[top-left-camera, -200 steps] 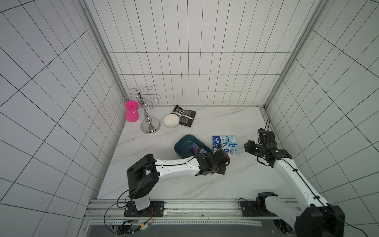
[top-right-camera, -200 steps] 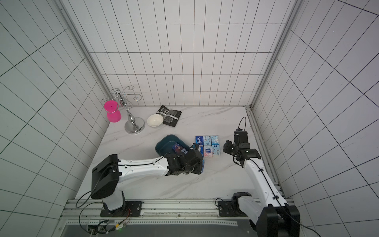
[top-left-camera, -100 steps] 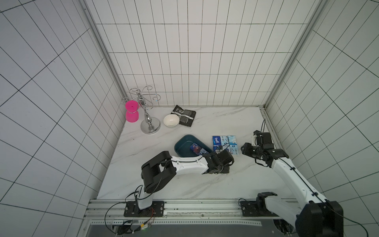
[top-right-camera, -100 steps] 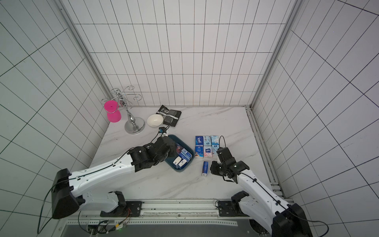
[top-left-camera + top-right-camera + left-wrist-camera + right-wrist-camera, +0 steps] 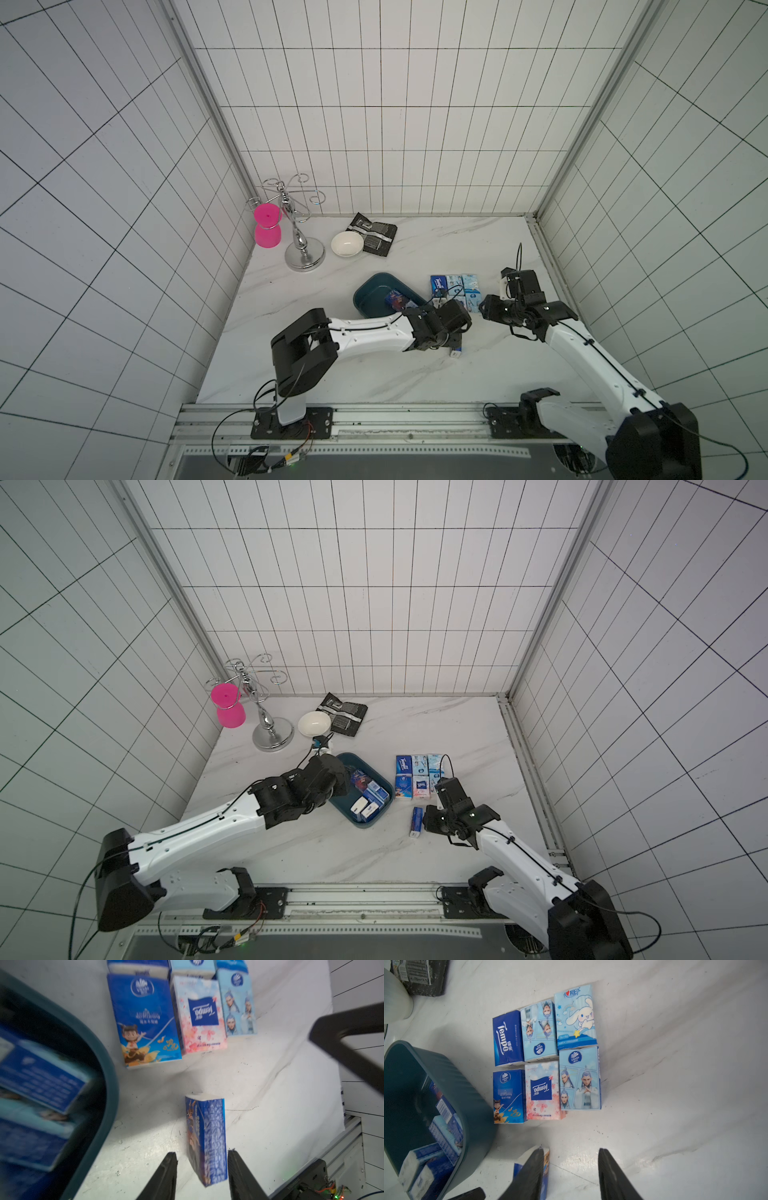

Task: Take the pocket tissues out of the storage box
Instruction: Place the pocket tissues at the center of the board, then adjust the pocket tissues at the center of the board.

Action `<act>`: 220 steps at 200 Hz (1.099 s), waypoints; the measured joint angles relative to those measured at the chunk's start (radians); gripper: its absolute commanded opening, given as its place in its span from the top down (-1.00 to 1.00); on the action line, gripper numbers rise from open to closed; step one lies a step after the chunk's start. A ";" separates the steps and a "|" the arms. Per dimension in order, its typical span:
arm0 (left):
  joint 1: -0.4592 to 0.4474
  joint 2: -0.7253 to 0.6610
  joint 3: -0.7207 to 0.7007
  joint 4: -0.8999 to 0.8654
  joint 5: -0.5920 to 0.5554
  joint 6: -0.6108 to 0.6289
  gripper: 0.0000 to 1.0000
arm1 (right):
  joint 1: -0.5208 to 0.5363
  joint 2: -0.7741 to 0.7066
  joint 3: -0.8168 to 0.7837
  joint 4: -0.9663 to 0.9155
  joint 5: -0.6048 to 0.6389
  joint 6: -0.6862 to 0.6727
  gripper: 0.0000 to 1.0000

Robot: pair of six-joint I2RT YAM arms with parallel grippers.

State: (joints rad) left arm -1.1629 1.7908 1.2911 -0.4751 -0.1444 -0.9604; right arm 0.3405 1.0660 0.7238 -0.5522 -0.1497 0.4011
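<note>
Packet (image 5: 205,1136) is standing edgewise between left gripper's (image 5: 202,1152) parted jaws. Right gripper (image 5: 570,1149), likewise parted and empty, is hovering alongside, risking knocking it over.

White marble-veined tabletop (image 5: 457,249). Far left corner: chrome cup stand (image 5: 304,253), with a pink cup (image 5: 268,239) beside it. White bowl (image 5: 345,244) just beside black-and-silver pouch (image 5: 376,235). Centre: teal storage box (image 5: 452,1093). To its right, six pocket tissues (image 5: 542,1084) lie flat in two touching rows of three. One dark blue packet (image 5: 207,1138) stands on edge, apart from them.

dark teal storage box (image 5: 452,1093), blue-and-white pocket tissues (image 5: 546,1053)
</note>
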 measured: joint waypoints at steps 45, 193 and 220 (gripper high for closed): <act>0.047 -0.256 -0.035 -0.053 -0.114 0.057 0.11 | 0.093 -0.022 -0.034 -0.002 -0.037 0.024 0.12; 0.180 -0.457 -0.213 -0.115 -0.270 0.141 0.09 | 0.206 -0.148 -0.220 0.010 -0.059 0.161 0.49; 0.200 -0.481 -0.231 -0.119 -0.270 0.142 0.09 | 0.212 -0.116 -0.244 0.030 -0.059 0.170 0.49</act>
State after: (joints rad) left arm -0.9627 1.3094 1.0599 -0.5941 -0.4149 -0.8188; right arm 0.5526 0.9504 0.4801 -0.5224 -0.2089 0.5713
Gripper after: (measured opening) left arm 0.457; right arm 0.257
